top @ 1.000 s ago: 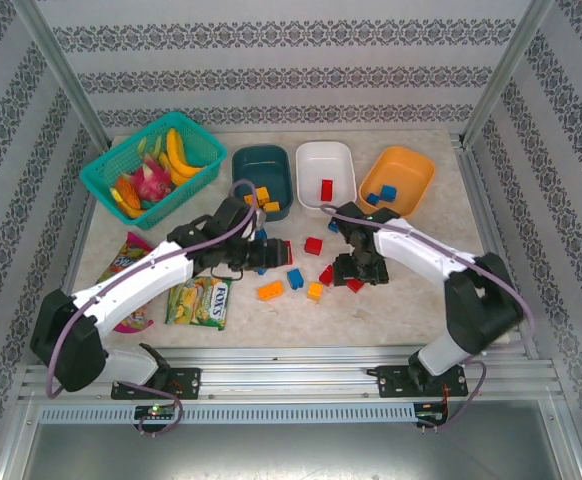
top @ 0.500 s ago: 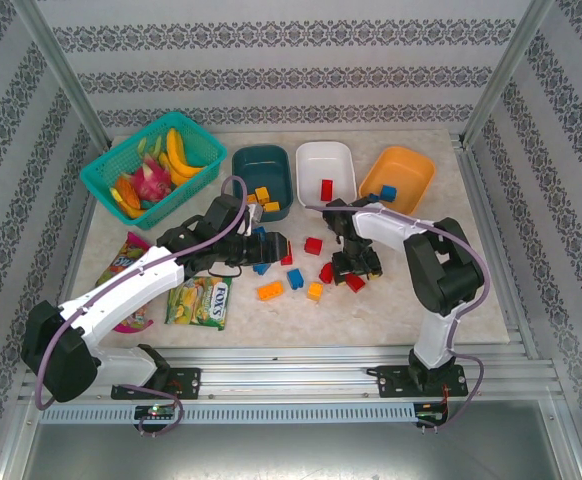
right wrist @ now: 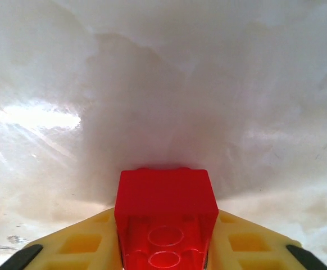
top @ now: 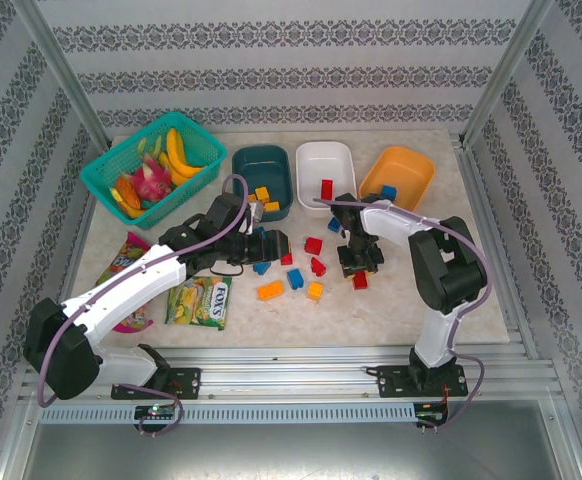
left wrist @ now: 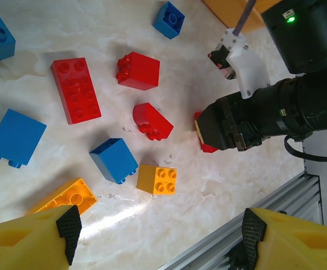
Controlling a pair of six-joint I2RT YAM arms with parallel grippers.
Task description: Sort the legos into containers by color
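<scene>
Since a second ago the right gripper (top: 359, 265) has snapped together and its elbow has folded in. From above it stands on a red brick (top: 360, 281), short of the dark teal tub (top: 239, 170), white tub (top: 338, 163) and orange tub (top: 412, 170); the left gripper (top: 271, 245) hovers over loose legos (top: 295, 278).

On the left wrist camera, the left gripper's fingers (left wrist: 51, 242) are wide apart and hold nothing.

On the right wrist camera, the right gripper's yellow fingers (right wrist: 79, 243) clamp the red brick (right wrist: 166, 216) from both sides, over the marble table (right wrist: 208, 84).

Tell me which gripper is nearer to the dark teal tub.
Left. The left gripper hovers just in front of the dark teal tub; the right gripper, shut on a red brick, is farther off to its right.
</scene>
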